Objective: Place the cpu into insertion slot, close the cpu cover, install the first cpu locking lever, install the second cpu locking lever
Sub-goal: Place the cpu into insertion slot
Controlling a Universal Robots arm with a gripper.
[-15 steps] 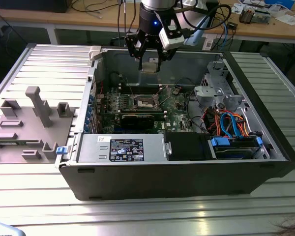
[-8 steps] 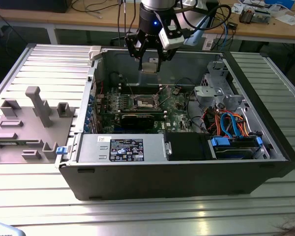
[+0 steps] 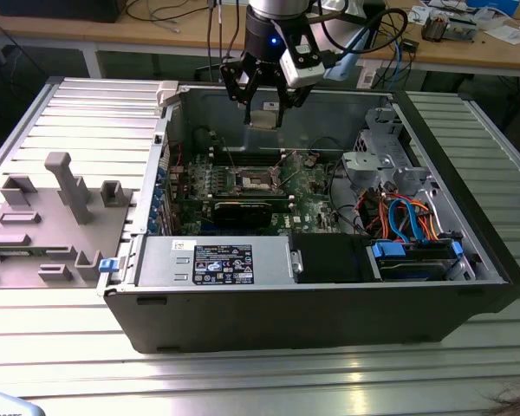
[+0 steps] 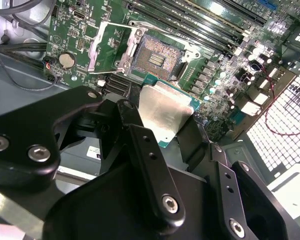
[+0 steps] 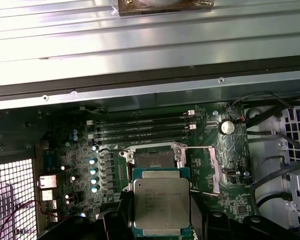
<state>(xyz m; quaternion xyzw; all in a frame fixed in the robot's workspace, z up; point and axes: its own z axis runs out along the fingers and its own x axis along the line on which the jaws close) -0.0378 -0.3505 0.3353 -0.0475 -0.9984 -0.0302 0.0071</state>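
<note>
As the arm (image 3: pixel 273 26) hangs upright over the case (image 3: pixel 243 321), its gripper (image 3: pixel 264 108) clasps the cpu (image 5: pixel 161 205) above the insertion slot (image 5: pixel 152 159).

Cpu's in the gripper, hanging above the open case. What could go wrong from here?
1. The gripper pinches the cpu by its edges alone; a slip could drop it onto the board.
2. Lowered tilted or off-centre, it could damage the bare insertion slot.
3. The cpu cover is flipped open beside the slot; the gripper might catch it.
</note>
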